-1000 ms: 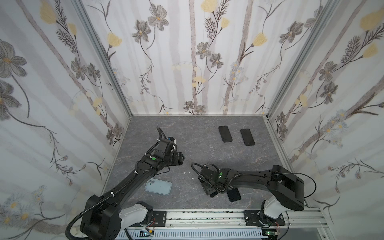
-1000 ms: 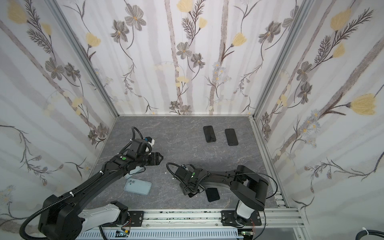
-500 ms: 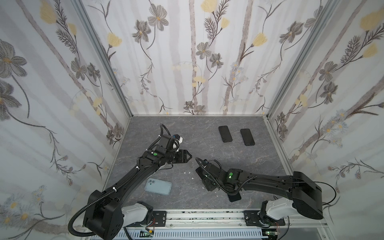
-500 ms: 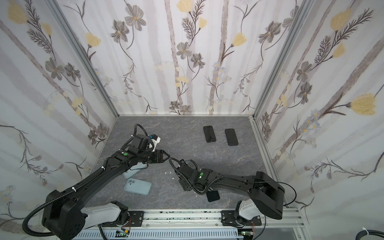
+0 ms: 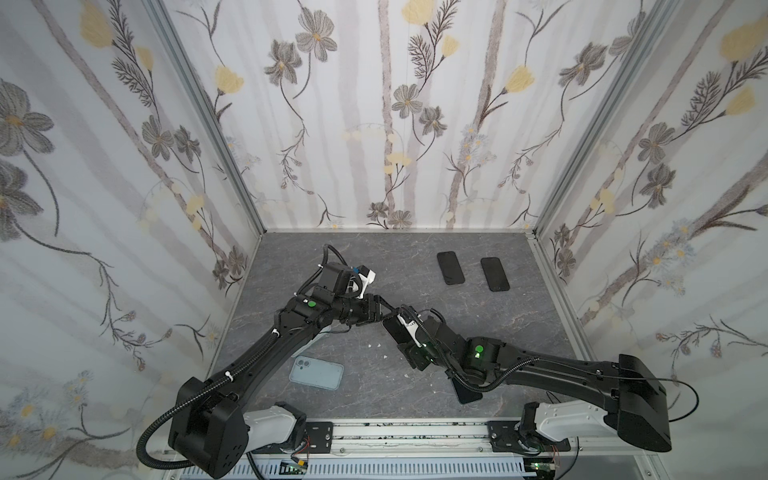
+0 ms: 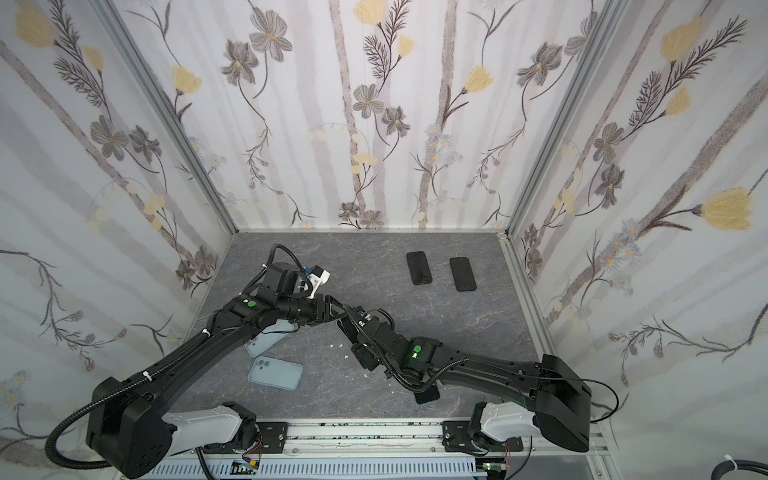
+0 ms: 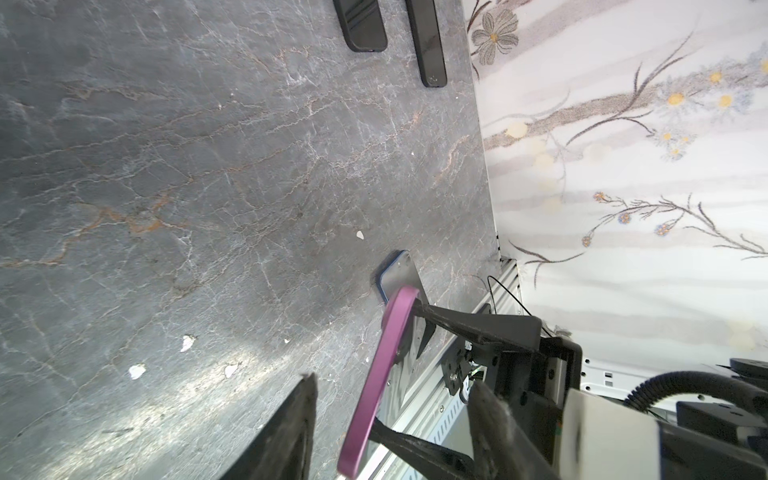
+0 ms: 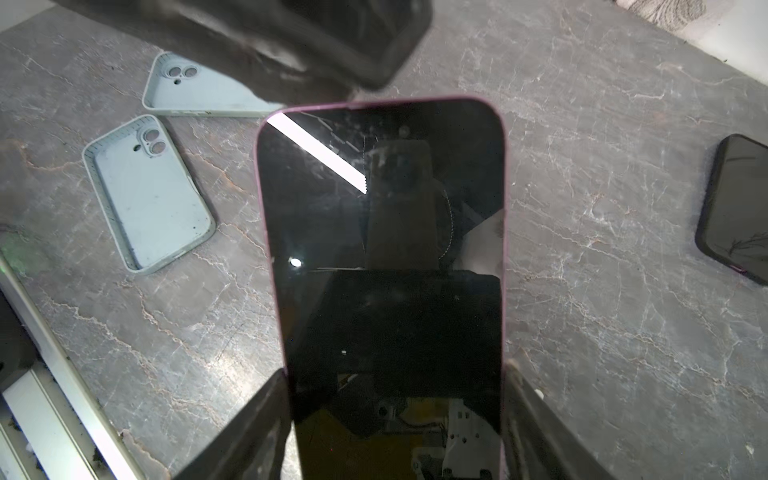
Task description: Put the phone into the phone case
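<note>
Right wrist view: gripping purple-rimmed phone (image 8: 382, 249) by both long edges in right gripper (image 8: 395, 376), raised off grey table (image 8: 582, 291) | left wrist view: straddling phone's free end with left gripper (image 7: 392, 382), jaws apart on either side | lying empty on table near left arm (image 5: 266, 353): two pale blue phone cases (image 8: 149, 195).

The grey veined slab (image 5: 519, 332) carried everything. A black phone (image 5: 450, 268) and a second black phone (image 5: 494, 274) lay flat side by side, well beyond the right gripper (image 5: 399, 332), toward the back wall. A pale blue case (image 5: 316, 372) lay open side up, nearer the front than the left gripper (image 5: 376, 309). A second pale case (image 6: 264, 338) lay near it, partly under that arm. A dark phone (image 5: 467, 392) lay nearer the front than the right gripper, beneath its arm. White flecks (image 5: 376, 345) dotted the slab under both grippers.
</note>
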`<state>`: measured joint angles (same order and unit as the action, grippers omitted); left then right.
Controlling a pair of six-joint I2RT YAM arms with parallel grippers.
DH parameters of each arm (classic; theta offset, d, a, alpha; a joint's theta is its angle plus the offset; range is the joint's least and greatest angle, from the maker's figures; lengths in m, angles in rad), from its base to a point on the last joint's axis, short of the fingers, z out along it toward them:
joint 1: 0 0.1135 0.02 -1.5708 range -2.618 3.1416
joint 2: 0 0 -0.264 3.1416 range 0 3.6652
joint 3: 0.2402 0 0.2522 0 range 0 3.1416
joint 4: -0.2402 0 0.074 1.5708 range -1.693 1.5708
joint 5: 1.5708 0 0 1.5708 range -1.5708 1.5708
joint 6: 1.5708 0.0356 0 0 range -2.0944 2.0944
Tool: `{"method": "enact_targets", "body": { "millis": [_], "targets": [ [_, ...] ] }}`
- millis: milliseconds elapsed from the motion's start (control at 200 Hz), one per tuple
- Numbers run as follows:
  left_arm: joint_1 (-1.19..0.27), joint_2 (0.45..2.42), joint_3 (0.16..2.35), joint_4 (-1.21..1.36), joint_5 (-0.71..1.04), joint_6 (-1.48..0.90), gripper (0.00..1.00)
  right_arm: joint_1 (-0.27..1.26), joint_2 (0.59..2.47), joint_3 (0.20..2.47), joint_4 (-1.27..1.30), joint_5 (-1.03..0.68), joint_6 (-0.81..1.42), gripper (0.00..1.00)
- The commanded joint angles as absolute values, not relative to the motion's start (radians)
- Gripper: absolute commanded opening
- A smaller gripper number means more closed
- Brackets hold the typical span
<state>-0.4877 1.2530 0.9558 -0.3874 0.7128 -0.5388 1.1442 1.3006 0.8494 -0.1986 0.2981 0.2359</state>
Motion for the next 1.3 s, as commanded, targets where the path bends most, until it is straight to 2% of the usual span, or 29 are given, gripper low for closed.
{"method": "enact_targets", "body": {
  "millis": [0,275,515,629,664,709,749,804,839,1114,1294],
  "targets": [
    [-0.489,1.255,0.946,-0.355,0.739,-0.551,0.51,1.15,1.292,0.861,-0.107,0.329,0.192,0.62],
    [-0.49,1.241,0.933,-0.337,0.746,-0.561,0.24,1.168,1.299,0.864,-0.098,0.325,0.184,0.62],
    [-0.489,1.236,0.925,-0.354,0.738,-0.547,0.12,1.174,1.304,0.867,-0.084,0.326,0.187,0.61],
    [-0.489,1.226,0.928,-0.351,0.724,-0.549,0.1,1.177,1.299,0.869,-0.083,0.331,0.185,0.61],
    [-0.49,1.223,0.931,-0.351,0.719,-0.548,0.08,1.177,1.298,0.872,-0.084,0.335,0.183,0.61],
    [-0.489,1.218,0.939,-0.35,0.708,-0.548,0.0,1.176,1.295,0.878,-0.087,0.336,0.18,0.63],
    [-0.488,1.21,0.95,-0.348,0.691,-0.547,0.0,1.177,1.293,0.884,-0.085,0.337,0.179,0.7],
    [-0.488,1.189,0.966,-0.338,0.649,-0.547,0.0,1.174,1.287,0.902,-0.087,0.338,0.184,0.93],
    [-0.487,1.169,0.978,-0.327,0.62,-0.547,0.0,1.174,1.282,0.917,-0.085,0.342,0.193,1.0],
    [-0.445,1.027,1.072,-0.217,0.418,-0.595,0.0,1.09,1.155,1.014,-0.003,0.229,0.25,1.0],
    [-0.438,0.95,1.066,0.001,0.438,-0.682,0.0,0.929,0.995,0.954,0.173,0.049,0.39,0.99]
  ]
}}
